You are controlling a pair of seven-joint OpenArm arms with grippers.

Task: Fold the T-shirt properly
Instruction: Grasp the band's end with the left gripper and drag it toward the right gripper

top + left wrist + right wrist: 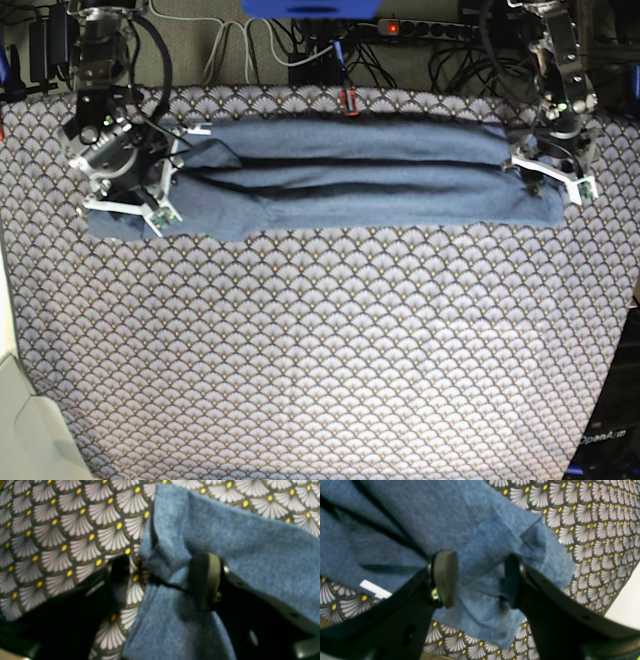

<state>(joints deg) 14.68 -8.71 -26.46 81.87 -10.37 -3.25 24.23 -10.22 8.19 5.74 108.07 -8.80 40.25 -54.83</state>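
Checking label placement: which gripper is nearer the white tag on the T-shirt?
Right. The right gripper straddles the T-shirt end bearing the white tag; the left gripper sits at the opposite end.

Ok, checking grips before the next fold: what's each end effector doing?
Left end effector: open, straddling the T-shirt edge.
Right end effector: open, astride the T-shirt.

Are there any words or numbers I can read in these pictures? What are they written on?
"OpenArm" – faint lettering on the dark robot base in the base view's bottom right corner.
The T-shirt shows no lettering as it lies.
The white tag under the shirt's edge: nothing readable.
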